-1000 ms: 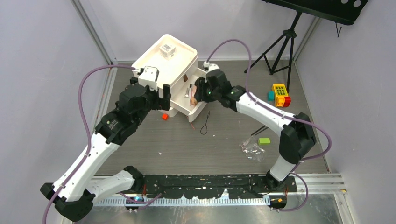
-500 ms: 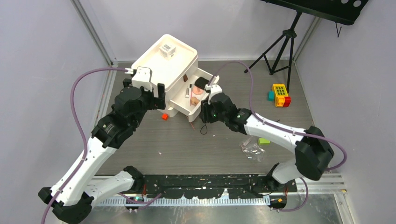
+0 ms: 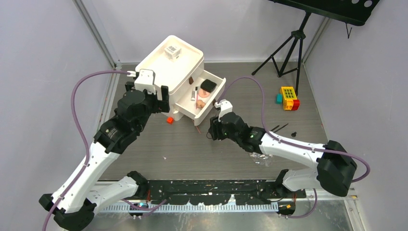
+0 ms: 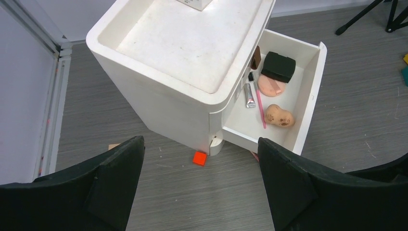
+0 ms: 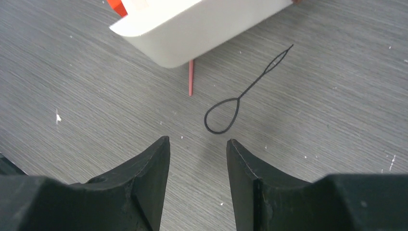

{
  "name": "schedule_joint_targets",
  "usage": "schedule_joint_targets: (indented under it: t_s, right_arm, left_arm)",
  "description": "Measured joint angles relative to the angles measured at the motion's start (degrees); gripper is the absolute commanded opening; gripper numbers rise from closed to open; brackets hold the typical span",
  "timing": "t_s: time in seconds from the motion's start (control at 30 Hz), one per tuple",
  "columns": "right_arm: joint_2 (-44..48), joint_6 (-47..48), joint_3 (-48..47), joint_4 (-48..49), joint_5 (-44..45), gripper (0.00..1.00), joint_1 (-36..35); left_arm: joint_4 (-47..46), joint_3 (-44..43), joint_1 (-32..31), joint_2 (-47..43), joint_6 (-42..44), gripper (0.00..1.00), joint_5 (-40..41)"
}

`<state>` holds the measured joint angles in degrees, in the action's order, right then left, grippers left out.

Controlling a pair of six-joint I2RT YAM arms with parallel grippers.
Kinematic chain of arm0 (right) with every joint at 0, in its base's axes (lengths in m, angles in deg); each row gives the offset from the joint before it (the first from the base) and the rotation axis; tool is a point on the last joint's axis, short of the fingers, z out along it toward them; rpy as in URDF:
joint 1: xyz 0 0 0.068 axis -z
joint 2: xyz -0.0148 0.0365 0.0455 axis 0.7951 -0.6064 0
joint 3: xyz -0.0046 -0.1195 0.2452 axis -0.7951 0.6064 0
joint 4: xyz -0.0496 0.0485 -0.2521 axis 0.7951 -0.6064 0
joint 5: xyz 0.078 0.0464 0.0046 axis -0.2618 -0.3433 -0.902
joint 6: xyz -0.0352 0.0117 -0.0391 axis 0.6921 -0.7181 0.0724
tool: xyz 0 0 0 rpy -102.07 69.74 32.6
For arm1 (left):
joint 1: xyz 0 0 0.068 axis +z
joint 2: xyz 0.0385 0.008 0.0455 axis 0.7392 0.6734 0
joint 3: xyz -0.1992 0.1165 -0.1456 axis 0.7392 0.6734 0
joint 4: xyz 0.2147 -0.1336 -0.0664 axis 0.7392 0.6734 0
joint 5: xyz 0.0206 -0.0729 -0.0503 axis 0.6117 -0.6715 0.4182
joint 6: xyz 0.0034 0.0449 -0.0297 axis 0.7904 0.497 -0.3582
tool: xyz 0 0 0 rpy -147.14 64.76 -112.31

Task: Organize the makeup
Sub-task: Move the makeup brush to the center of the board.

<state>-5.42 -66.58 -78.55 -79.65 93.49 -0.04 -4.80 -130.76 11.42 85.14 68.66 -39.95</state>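
Hiding under the drawer [image 5: 202, 29], the red pencil [image 5: 191, 79] barely shows; left fingers [image 4: 110, 183] and right fingers [image 5: 144, 187] gape empty.

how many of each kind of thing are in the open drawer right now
black compact: 1
pink round puff: 1
peach sponge: 1
silver tube: 1
pink pencil: 1
brown piece at the back: kind unclear, not counted
total: 5

Both arms [image 3: 91, 161] have white links [image 3: 288, 147], black joints [image 3: 132, 103], purple cables [image 3: 73, 102] and black pincer fingers [image 5: 144, 187].
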Motion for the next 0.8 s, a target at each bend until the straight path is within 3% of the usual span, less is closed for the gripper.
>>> schedule_joint_targets:
  t_s: [0.27, 0.53, 0.8]
  right_arm:
    - [-1.42, 2.25, 1.05, 2.10, 0.98, 0.54, -1.05]
    - [-8.63, 7.45, -4.96, 2.14, 1.25, 0.55, -6.27]
    - [-16.52, 8.81, -5.81, 9.94, 6.60, 0.66, -9.68]
  left_arm:
    - [-2.69, 1.79, 0.00, -0.37, 0.33, 0.89, 2.56]
    - [-3.67, 2.12, 0.00, -0.39, 0.72, 0.89, 4.26]
    - [-3.93, 2.14, 0.00, -0.39, 0.76, 0.89, 4.61]
